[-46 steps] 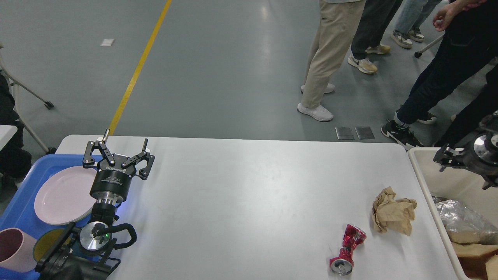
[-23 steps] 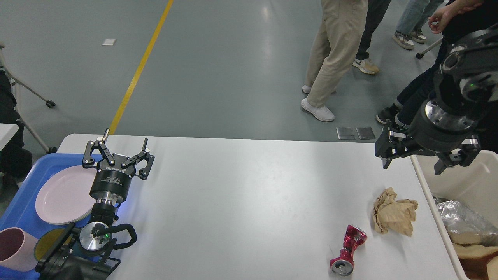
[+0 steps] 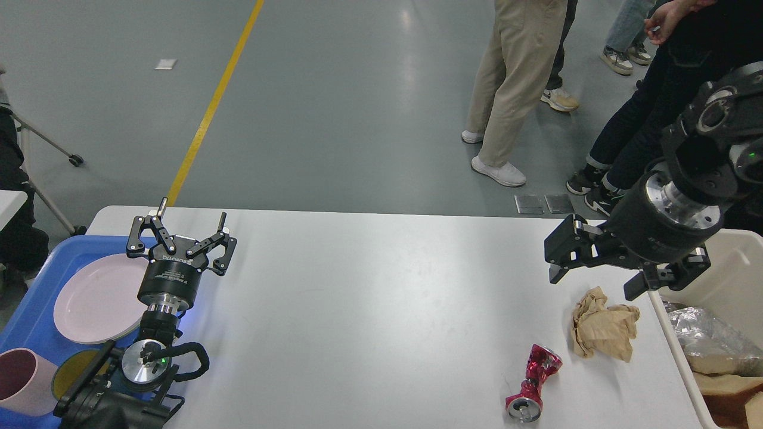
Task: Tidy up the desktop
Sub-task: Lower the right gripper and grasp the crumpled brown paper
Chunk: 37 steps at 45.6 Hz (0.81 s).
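Observation:
The white desktop [image 3: 369, 310] fills the middle of the head view. A crumpled brown paper ball [image 3: 602, 325] and a crushed red can [image 3: 533, 381] lie on its right part. My right gripper [image 3: 593, 283] is open and empty, hanging high above the paper ball. My left gripper [image 3: 191, 220] is open and empty, pointing level forward over the desktop's left edge beside the blue tray [image 3: 30, 310].
The blue tray holds a pink plate [image 3: 95, 298], a pink cup [image 3: 21, 381] and a yellow disc [image 3: 71, 369]. A beige bin [image 3: 733, 280] at the right edge holds foil and brown paper. Several people stand beyond the far edge.
My right arm has swung in from over the bin, leftward and up, to above the paper ball. The left arm has not moved. The people have shifted their feet.

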{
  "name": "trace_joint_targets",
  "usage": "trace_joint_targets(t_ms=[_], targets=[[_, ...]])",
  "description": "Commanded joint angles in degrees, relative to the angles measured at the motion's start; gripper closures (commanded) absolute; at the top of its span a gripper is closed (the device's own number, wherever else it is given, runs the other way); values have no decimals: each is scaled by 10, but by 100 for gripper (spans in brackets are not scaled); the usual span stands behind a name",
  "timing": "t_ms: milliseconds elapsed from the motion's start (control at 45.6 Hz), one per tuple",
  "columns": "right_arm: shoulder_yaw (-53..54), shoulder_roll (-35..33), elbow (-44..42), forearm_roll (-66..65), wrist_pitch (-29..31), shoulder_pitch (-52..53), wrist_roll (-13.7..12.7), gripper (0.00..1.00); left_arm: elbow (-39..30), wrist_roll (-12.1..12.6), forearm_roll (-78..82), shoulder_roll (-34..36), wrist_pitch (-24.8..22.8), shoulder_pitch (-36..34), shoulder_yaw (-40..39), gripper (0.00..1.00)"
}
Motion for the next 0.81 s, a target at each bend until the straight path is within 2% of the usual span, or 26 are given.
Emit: trace_joint_targets(t_ms=[0, 110, 263, 548, 679, 789], targets=[[-3, 0, -12, -14, -31, -18, -3, 2, 0, 0, 0, 0, 0, 0, 0, 3], [-3, -1, -32, -26, -85, -70, -3, 2, 0, 0, 0, 0, 0, 0, 0, 3], [2, 2, -103, -29, -143, -192, -3, 2, 0, 0, 0, 0, 0, 0, 0, 3], [34, 25, -339, -30, -258, -484, -2, 1, 0, 0, 0, 0, 0, 0, 0, 3], [48, 36, -402, -30, -277, -564, -2, 1, 0, 0, 0, 0, 0, 0, 0, 3], [49, 45, -414, -30, -282, -588, -2, 1, 0, 0, 0, 0, 0, 0, 0, 3]])
